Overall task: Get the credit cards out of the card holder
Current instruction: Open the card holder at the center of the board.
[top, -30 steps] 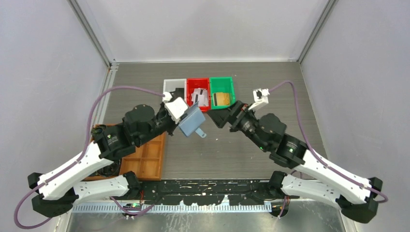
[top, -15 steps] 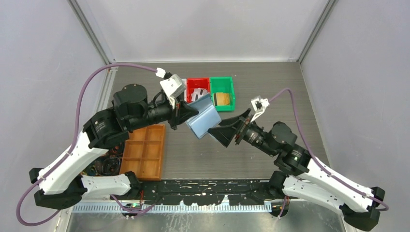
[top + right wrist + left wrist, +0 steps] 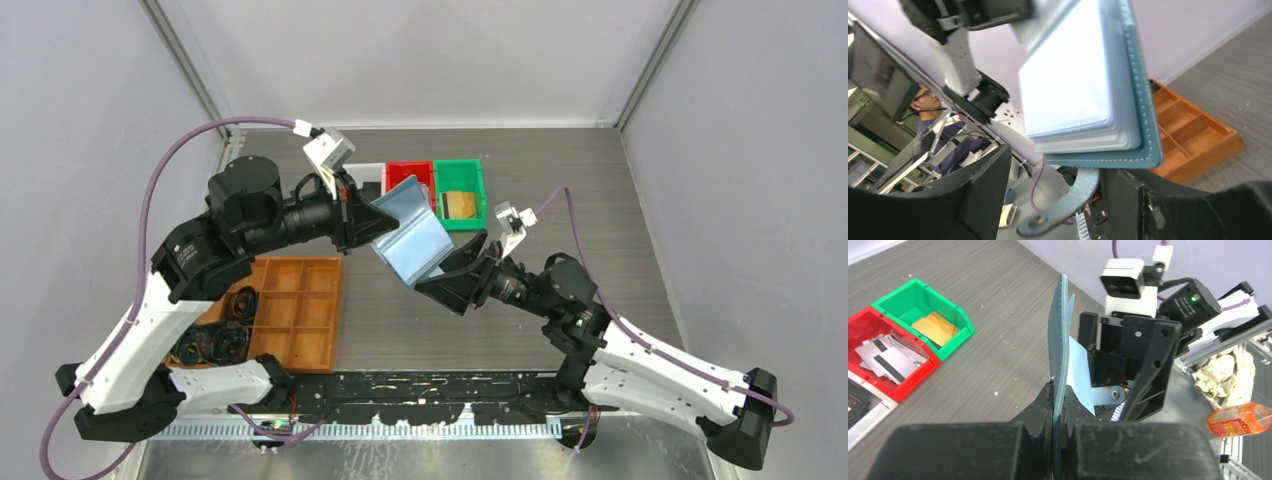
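Hanging above the grey worktop [image 3: 560,190], the card holder [image 3: 412,238] is pinched by the left tool [image 3: 372,222]. The right tool [image 3: 445,272] is spread around its lower edge. Behind sit a red bin [image 3: 392,170] of striped credit cards [image 3: 890,357] and a green bin [image 3: 478,190] of gold cards [image 3: 459,204]. An orange tray [image 3: 300,345] lies to the left.

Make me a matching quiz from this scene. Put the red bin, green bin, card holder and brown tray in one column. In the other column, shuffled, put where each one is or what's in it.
1. red bin
2. green bin
3. card holder
4. brown tray

A. pinched in the left hand, off the table
B. holds gold-tan cards
C. lying flat on the table, left of centre
D. holds white cards with dark stripes

Pairs: 1-D, 2-B, 3-A, 4-C
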Robot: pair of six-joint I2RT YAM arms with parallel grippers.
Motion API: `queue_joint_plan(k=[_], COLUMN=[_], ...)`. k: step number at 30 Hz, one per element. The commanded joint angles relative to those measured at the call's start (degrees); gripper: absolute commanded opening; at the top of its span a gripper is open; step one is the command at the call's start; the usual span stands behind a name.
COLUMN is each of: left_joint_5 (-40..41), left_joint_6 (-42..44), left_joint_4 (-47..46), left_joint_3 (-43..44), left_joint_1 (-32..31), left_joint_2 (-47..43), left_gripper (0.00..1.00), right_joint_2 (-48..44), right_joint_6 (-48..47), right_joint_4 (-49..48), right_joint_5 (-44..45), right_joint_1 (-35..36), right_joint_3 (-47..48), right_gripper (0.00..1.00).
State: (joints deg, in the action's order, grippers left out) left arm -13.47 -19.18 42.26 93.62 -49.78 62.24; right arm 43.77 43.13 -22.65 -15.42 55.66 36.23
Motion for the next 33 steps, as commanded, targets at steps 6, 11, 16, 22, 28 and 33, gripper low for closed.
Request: queue_joint_plan(k=[6,11,16,22,28,33], left_joint_5=[-9.67,-10.32,-11.02,-10.68,-10.87,-11.11], left_joint_6=[-8.47,-11.43,-12.71,-13.11,-14.34,-15.16], left_joint_4=[-4.42,-5.97,-6.66,-6.80,-7.66,-8.01], left_joint_3=[1.71,1.19,1.85,2.34,2.50,2.36], left_joint_1=[6.08,6.20,6.33,6.45,6.45,6.41], left_joint_2=[-0.04,-0.28,-0.32,-0.43,-0.40,-0.26], left_gripper=[0.00,0.00,0.00,0.00,0.00,0.00], right_joint_2=[-4.69,-3.85,-4.00,-5.26,-4.22,-2.15], right_joint_6=[1.17,1.82,2.65,3.59,4.63,4.75], right_joint_4=[-5.52,-5.58,-8.88,-9.92,-10.89,-11.59], right_joint_5=[3.87,9.89,11.20,13.08,15.00,16.74], right_joint_1=[0.23,0.23,0.24,0.24,0.23,0.21], right_joint_3=[-1.66,-2.34,-3.70,-5.69,-5.37,-3.56], right_gripper=[0.62,0.52,0.52,0.52,0.52,0.54])
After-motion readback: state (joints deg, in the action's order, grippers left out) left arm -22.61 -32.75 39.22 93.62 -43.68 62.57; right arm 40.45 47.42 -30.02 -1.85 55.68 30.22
